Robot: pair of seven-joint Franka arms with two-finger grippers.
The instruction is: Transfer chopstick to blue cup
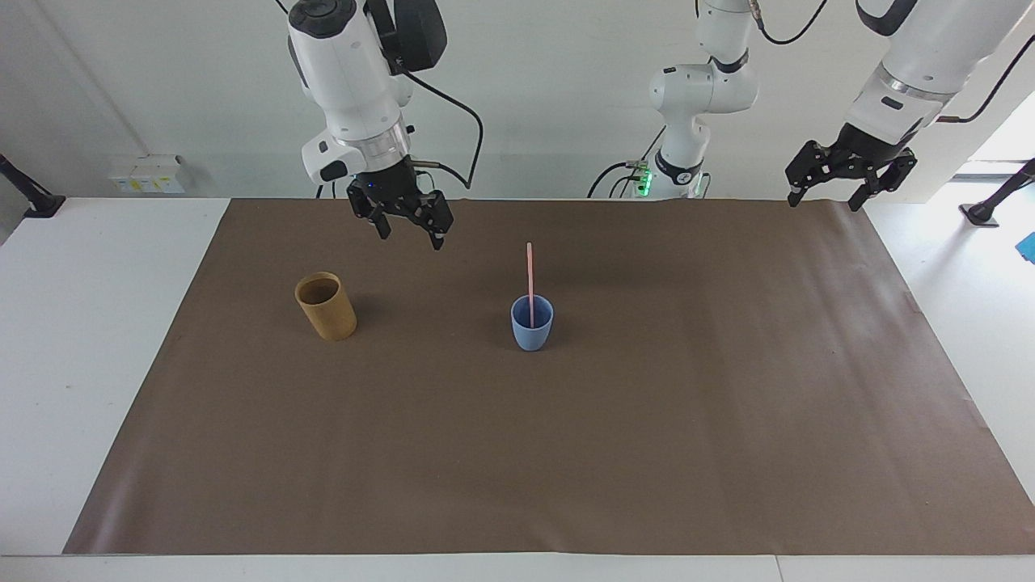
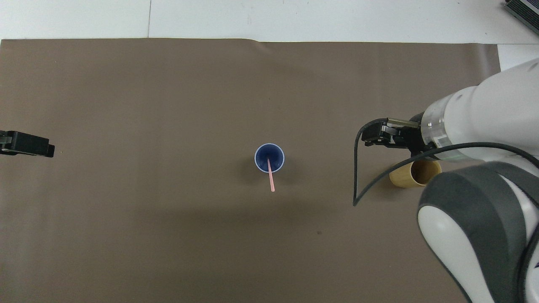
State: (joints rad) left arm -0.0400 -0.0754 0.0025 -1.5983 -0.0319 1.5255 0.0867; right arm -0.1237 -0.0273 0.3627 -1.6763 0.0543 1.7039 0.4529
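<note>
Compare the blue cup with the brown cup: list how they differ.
The blue cup tapers toward its base; the brown cup is a taller, straight cylinder. The blue cup holds the chopstick; nothing sticks out of the brown cup. The brown cup stands toward the right arm's end. Both are upright, handleless, on the brown mat.

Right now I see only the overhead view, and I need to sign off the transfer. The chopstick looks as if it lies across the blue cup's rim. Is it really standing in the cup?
Observer: Yes. In the facing view the chopstick stands almost upright in the blue cup, its top well above the rim.
Operator: Is the right gripper touching anything?
Observer: No. The right gripper hangs high over the mat, jaws open and empty, apart from the chopstick and the tan cup.
Operator: And the left? I see only its tip.
Observer: The left gripper waits, raised over the mat's edge at the left arm's end, jaws open, holding nothing.
</note>
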